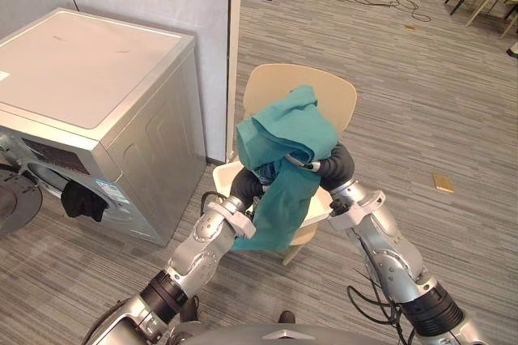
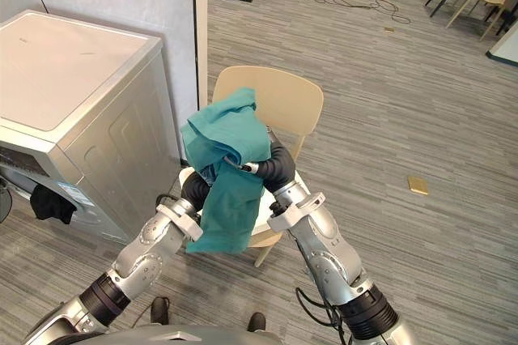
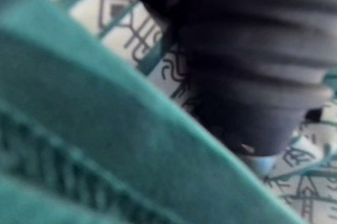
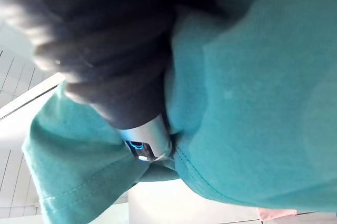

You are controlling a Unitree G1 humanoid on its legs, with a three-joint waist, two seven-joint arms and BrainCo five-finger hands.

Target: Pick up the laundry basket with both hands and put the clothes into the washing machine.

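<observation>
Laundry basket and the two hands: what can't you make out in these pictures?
1. Left hand and right hand: the left's fingers are mostly hidden by the teal cloth, in eye and wrist views alike, so its grip is unreadable; the right's show pinching the cloth in the eye views.
2. Laundry basket: white rim peeks out beside the cloth, which covers its contents and handles.
3. Washing machine: the eye views' left edge partly cuts off the drum opening, and a dark garment hangs across it.

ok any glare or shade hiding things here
left eye view: even light, a soft sheen on the washing machine, the black garment in its opening hard to read in shade; right wrist view: teal cloth shaded against a bright background
</observation>
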